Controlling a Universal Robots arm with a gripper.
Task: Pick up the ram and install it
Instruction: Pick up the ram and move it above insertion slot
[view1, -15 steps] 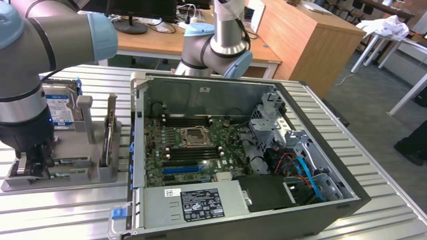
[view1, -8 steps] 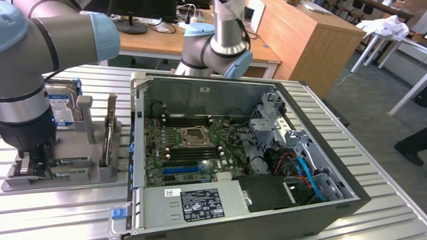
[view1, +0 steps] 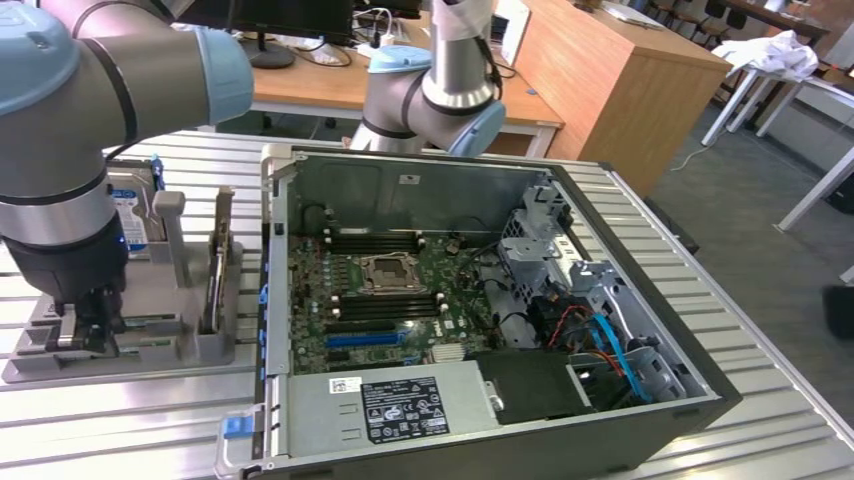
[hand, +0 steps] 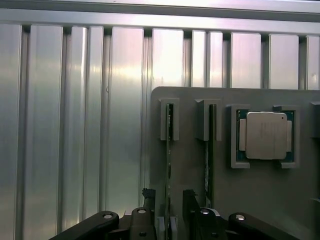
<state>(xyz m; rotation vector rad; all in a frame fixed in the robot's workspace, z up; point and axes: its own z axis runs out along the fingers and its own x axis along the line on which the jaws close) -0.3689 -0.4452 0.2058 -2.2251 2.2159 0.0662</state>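
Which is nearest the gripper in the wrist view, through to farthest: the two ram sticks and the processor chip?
1. Ram stick: standing between the open fingers of the gripper.
2. Second ram stick: in the neighbouring slot of the grey holder.
3. Processor chip: in its square pocket, beyond both sticks.

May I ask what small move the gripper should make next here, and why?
Probably close the jaws on the ram. The gripper is open, and its fingers stand either side of that upright stick in the grey holder, seemingly not touching it. The second stick lies outside them.
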